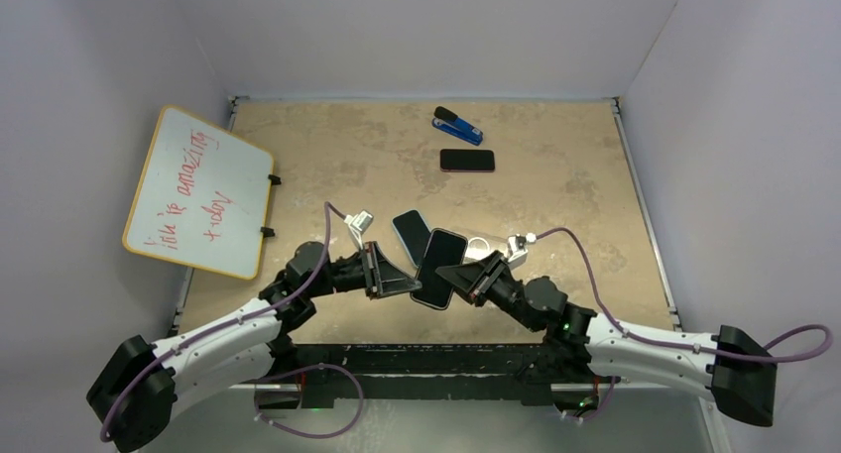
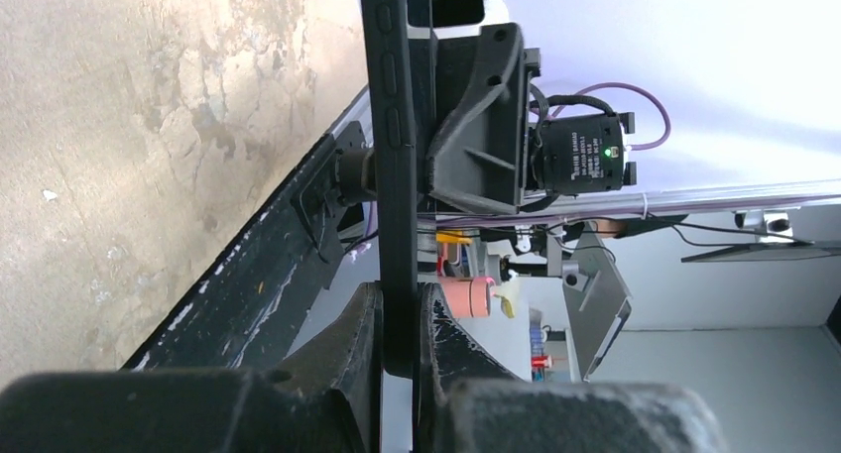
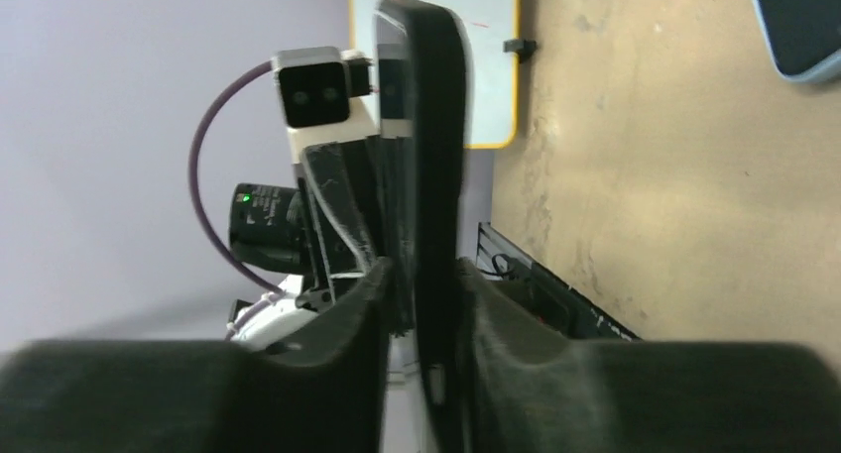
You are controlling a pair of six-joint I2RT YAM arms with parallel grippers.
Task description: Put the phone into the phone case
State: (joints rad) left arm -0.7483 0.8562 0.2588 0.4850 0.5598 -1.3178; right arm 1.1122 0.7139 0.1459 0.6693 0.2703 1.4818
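Note:
A black phone (image 1: 439,268) is held above the table's near middle, pinched from both sides. My left gripper (image 1: 409,284) is shut on its left edge, my right gripper (image 1: 458,280) on its right edge. In the left wrist view the phone (image 2: 397,126) runs up edge-on from my gripper (image 2: 400,304), side buttons showing. In the right wrist view it (image 3: 436,126) stands edge-on between the fingers of my gripper (image 3: 421,275). I cannot tell whether a black case wraps it. A dark slab with a light blue rim (image 1: 410,235) lies flat just behind.
Another black phone (image 1: 467,160) lies farther back, with a blue stapler (image 1: 457,126) behind it. A whiteboard with red writing (image 1: 198,190) leans at the left wall. Walls close in the table on three sides.

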